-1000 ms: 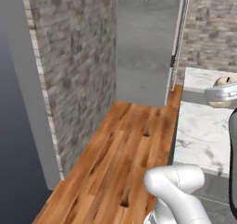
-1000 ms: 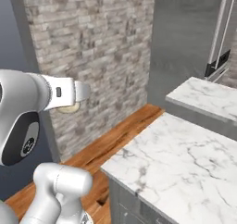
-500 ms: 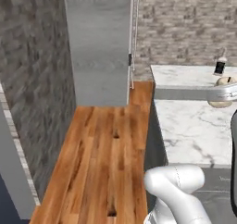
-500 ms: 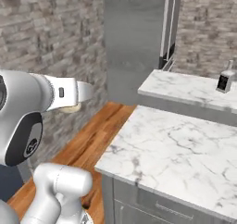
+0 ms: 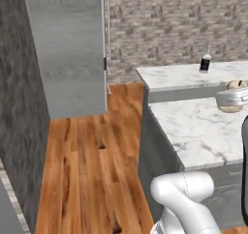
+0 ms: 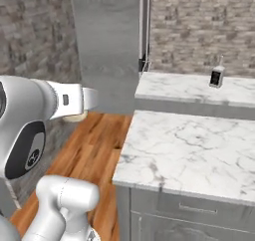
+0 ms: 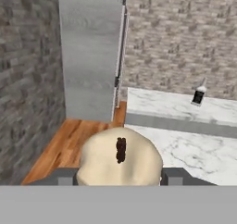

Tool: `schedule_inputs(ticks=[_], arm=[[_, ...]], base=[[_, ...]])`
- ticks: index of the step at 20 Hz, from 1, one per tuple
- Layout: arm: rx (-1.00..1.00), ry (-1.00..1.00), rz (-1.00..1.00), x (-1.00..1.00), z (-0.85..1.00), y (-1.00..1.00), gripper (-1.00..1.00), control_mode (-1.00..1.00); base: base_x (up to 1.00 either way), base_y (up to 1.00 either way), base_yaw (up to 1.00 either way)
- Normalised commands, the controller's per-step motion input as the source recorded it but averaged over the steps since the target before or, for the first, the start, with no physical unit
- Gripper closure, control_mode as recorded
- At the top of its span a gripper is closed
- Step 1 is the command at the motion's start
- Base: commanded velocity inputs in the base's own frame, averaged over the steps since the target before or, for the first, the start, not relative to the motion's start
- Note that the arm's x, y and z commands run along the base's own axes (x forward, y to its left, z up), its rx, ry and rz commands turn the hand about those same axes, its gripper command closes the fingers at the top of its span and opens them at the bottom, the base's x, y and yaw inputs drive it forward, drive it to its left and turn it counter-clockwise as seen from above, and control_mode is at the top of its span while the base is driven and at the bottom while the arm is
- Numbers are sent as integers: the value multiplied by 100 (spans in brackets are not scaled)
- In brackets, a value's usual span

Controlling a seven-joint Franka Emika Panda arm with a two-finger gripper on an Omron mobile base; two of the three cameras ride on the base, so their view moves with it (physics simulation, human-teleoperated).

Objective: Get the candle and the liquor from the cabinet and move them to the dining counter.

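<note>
Hand (image 7: 119, 179) clamped on candle (image 7: 119, 156), fingers (image 7: 172, 177) flanking its sides, carried above marble bench (image 6: 189, 150). Liquor (image 6: 217, 77) upright on far marble bench section, well apart, before brick wall (image 6: 199, 26).

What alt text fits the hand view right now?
A tan candle with a dark wick sits between the gripper fingers, close to the camera. Behind it, a dark bottle stands on a white marble counter by a brick wall, with a grey cabinet panel and wood floor on the left.
</note>
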Motion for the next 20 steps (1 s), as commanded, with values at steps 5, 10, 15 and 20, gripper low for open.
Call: schedule_inputs(ticks=[5, 10, 15, 20], arm=[[0, 0, 0, 0, 0, 0, 100, 100], [0, 0, 0, 0, 0, 0, 100, 100], [0, 0, 0, 0, 0, 0, 100, 100], [0, 0, 0, 0, 0, 0, 100, 100]], base=[[26, 57, -38], [28, 61, -36], [50, 64, -31], [55, 60, -30]])
